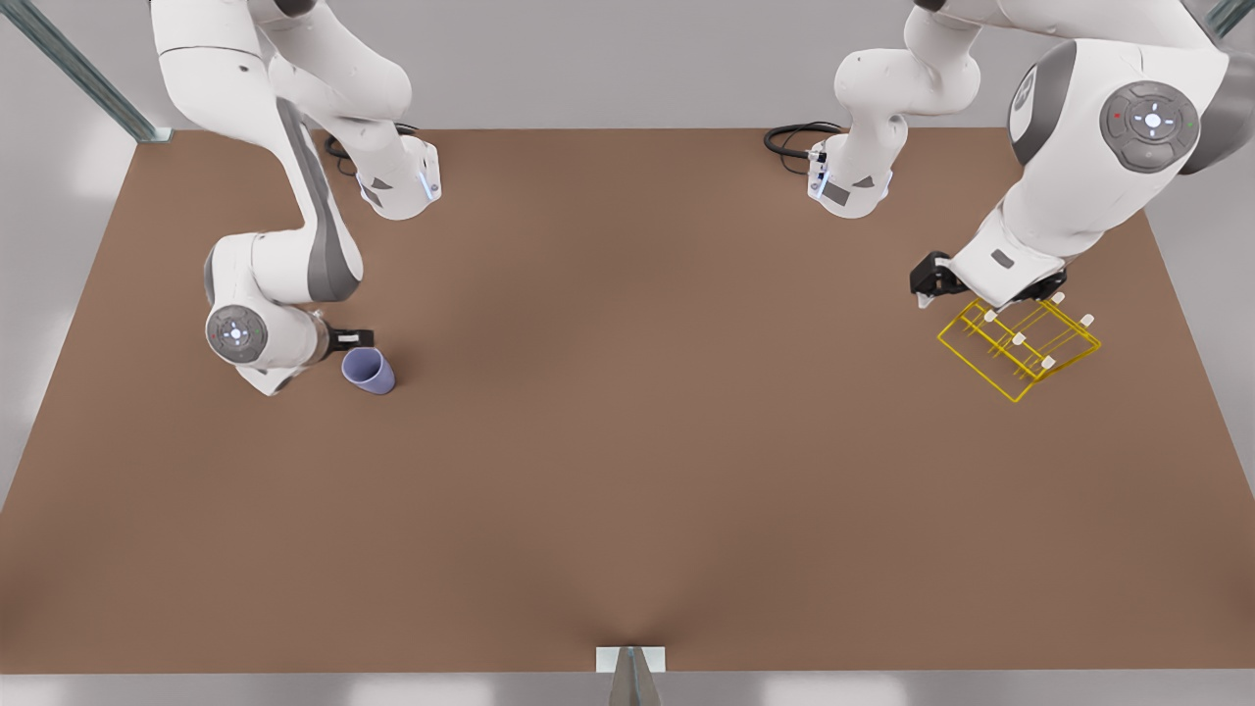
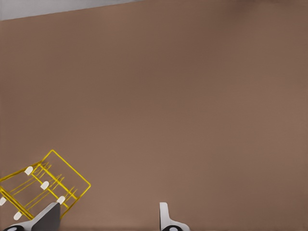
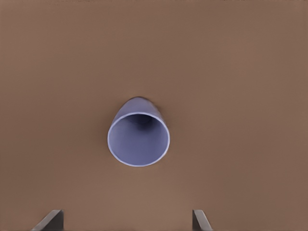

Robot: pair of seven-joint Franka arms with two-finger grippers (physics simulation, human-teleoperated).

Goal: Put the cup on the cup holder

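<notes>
One cup point(image 1: 369, 371) and one cup holder point(image 1: 1020, 344) are sitting on the tabletop point(image 1: 627, 471), with two arms reaching over it.

right gripper point(image 1: 343, 340) low on the front view's left, wrist bent downward, fingers point(image 3: 50, 220) spread wide; left gripper point(image 1: 927, 284) low on the front view's right, fingers point(image 2: 164, 215) apart

White-shelled arms, grey joints, black cables point(image 1: 794, 137).
</notes>
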